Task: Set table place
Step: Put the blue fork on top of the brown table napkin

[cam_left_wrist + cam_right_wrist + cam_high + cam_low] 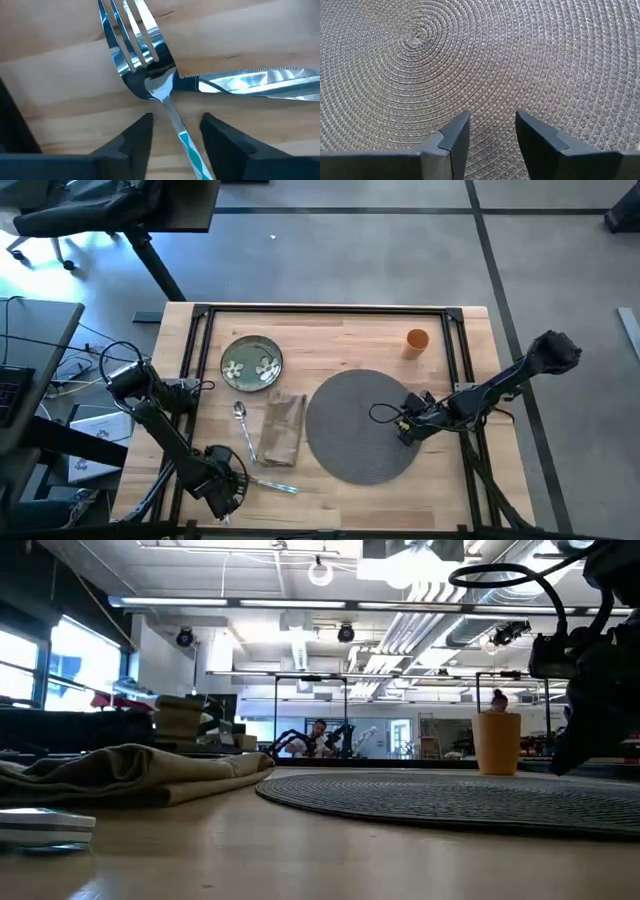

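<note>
Near the front left of the table (330, 320), a metal fork (142, 55) lies across a serrated knife (255, 85). My left gripper (176, 120) is open there, one finger on each side of the fork's handle (186, 142), touching nothing. My right gripper (492, 117) hovers open over the right part of the round grey woven mat (350, 425). A green floral plate (251, 363), a spoon (242, 425) and a folded beige napkin (282, 430) lie left of the mat. The orange cup (417, 340) stands behind the mat.
A thin black rail frame (320, 310) runs around the tabletop. Bare wood lies between the mat and the table's near edge. A dark desk (30, 370) with cables stands off the table's left side.
</note>
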